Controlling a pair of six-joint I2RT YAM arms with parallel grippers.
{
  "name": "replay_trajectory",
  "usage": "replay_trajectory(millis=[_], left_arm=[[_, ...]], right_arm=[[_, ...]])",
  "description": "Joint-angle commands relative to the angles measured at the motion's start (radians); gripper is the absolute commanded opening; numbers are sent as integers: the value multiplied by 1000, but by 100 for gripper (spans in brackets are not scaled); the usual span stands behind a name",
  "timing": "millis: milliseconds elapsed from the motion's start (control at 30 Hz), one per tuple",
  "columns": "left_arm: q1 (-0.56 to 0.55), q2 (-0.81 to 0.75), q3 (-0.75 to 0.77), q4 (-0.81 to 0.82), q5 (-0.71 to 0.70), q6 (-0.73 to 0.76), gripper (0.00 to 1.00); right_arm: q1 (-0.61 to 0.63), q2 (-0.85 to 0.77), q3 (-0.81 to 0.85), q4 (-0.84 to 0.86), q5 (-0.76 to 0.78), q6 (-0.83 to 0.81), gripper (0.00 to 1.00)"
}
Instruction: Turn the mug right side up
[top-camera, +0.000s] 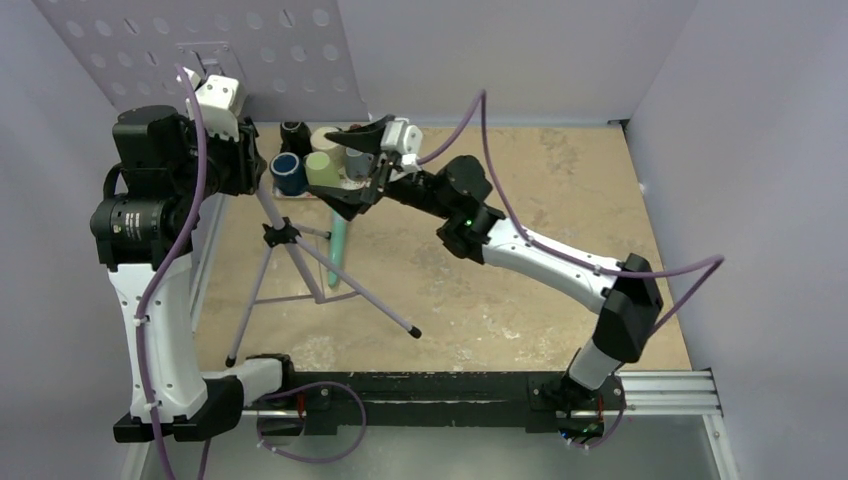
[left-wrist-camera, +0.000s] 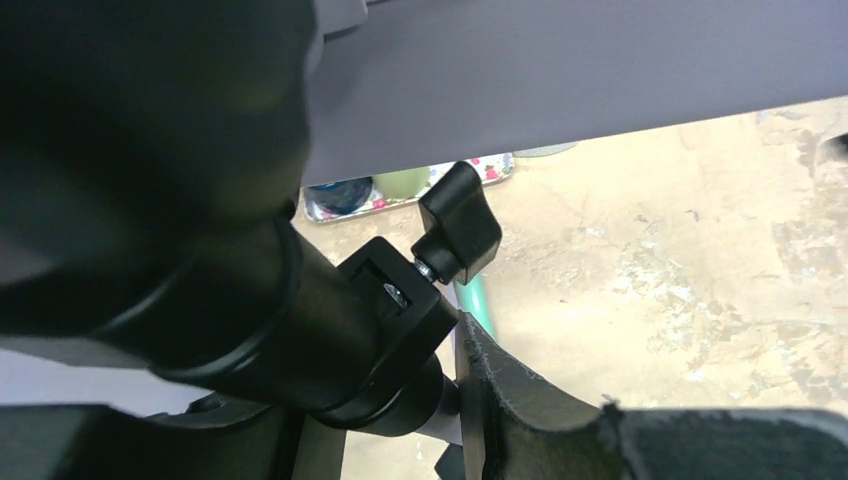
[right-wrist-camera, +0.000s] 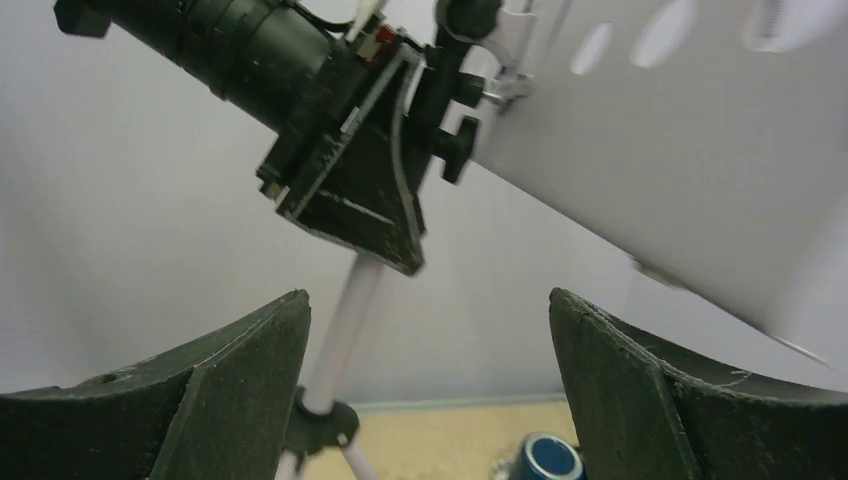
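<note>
blue mug — 1 | green mug — 1 | tripod — 1

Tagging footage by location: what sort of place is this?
Most likely a robotics lab test cell: the left arm and right arm bolted to a rail, a tripod on the table, and a perforated panel against plain walls.

jaws: close by tripod knob | behind: blue cup, green cup, tray

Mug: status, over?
Right gripper open over mugs on the tray, none held; inverted one unclear. Left gripper against the tripod, grip unclear. It stands beside the tray.
</note>
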Motion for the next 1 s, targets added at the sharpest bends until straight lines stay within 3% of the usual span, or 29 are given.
replay_trajectory(millis=[0,200,333,467,567,667,800,867,967], left_arm=[[-23,-21,126,250,62,-37,0],[-25,0,145,315,69,-24,0],[-52,21,152,335,120,-55,0],[-50,-5,57,294,115,-38,0],[-51,-61,-72,358,124,-58,0],[-53,-48,-58,380,137,-87,0],[-53,-32,-37,392,138,-94,0],[-53,-30,-42,394,143,-93,0],[-54,-36,-55,398,158,-122,0]], right_arm=[[34,89,144,65,65,92,90],[51,114,132,102,123,100,87],[67,157,188,38,137,119,86],[71,239,225,-5,110,133,86],[74,307,283,-48,77,140,86],[76,340,337,-107,98,152,86],[78,353,325,-64,102,169,85],[79,383,362,-67,103,186,82],[80,430,421,-61,91,189,70]])
